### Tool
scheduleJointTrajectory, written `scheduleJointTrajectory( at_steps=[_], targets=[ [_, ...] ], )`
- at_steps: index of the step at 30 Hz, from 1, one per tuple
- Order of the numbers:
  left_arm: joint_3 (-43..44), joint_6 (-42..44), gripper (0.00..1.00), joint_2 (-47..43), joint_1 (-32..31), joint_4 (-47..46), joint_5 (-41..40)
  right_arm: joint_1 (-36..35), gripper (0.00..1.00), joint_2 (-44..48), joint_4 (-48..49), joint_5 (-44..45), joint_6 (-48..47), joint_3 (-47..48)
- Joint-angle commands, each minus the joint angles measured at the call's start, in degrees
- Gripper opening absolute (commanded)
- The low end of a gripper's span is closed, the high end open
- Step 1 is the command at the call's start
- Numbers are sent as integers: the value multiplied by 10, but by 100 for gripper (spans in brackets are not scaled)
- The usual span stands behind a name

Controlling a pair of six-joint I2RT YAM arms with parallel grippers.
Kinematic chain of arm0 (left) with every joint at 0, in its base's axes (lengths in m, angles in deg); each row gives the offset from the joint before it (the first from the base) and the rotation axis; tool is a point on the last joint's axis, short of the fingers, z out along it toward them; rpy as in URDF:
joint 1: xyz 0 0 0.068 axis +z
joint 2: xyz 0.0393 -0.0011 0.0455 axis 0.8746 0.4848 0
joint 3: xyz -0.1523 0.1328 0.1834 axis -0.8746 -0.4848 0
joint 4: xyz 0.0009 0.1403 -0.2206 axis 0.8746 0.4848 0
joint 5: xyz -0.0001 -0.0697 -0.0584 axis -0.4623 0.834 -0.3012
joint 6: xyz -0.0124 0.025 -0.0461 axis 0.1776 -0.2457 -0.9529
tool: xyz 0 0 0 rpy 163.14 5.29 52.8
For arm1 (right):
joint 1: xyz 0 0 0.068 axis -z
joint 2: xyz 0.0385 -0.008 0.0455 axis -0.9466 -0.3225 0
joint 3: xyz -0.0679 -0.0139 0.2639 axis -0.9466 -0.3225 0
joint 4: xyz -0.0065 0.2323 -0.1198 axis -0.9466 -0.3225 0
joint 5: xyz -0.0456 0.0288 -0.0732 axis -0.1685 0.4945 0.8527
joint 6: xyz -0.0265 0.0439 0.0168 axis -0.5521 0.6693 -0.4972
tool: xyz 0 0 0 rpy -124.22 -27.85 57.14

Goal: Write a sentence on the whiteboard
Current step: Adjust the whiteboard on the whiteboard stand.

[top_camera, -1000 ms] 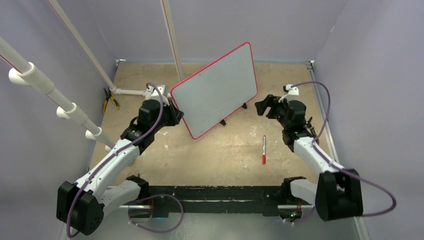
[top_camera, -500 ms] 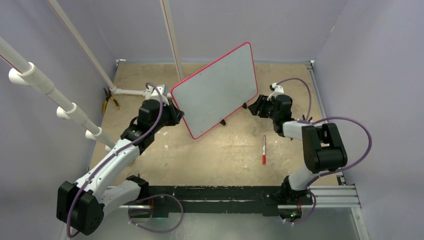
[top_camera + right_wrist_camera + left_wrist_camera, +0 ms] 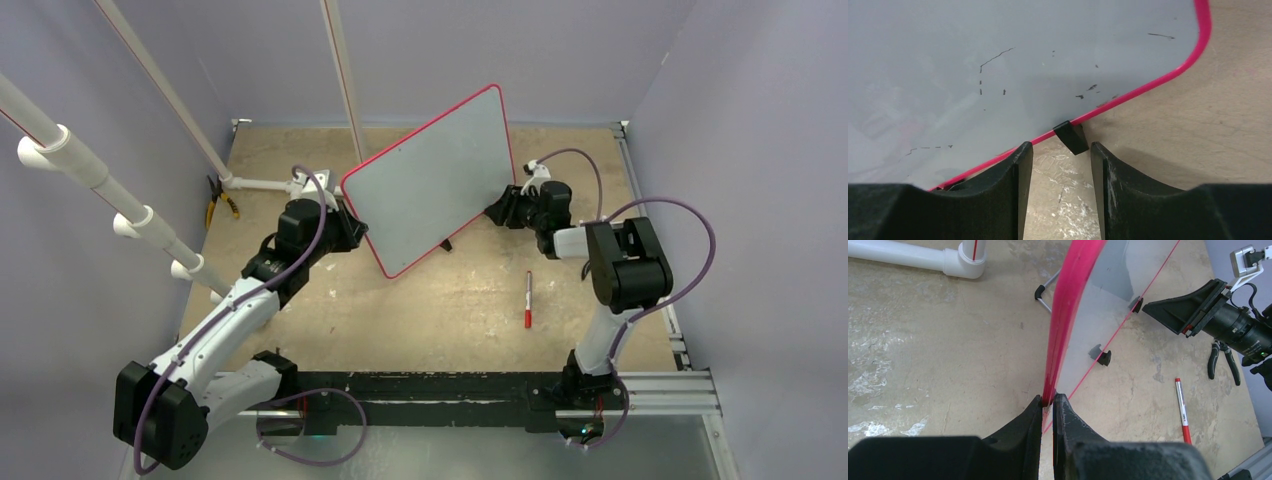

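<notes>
Now our left gripper (image 3: 1048, 401) is clamped on the red rim of the whiteboard (image 3: 430, 175) at its left short edge, and the board rises tilted straight ahead of those fingers. Our right gripper (image 3: 1060, 152) stands with its jaws apart at the board's near long edge. A black foot (image 3: 1071, 137) on the rim sits just ahead of the gap, not pinched. Small dark marks (image 3: 993, 57) speckle the pale surface beyond. Behind the right gripper, toward the arm bases, a red-and-white marker (image 3: 528, 298) lies on the table (image 3: 420, 300), apart from the board.
</notes>
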Motion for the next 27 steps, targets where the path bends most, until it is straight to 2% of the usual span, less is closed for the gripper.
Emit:
scheduleJointTrajectory(
  at_steps=[1,9,27],
  targets=[
    [19,-6,0,7,-3,-38,6,-12,48,-3,16,-25,-24,33],
    [32,-3,0,17,-3,-45,5,-27,46,-15,3,-33,-37,43],
    [44,-26,0,66,-3,-123,33,-52,42,-1,-14,-21,-54,33]
  ],
)
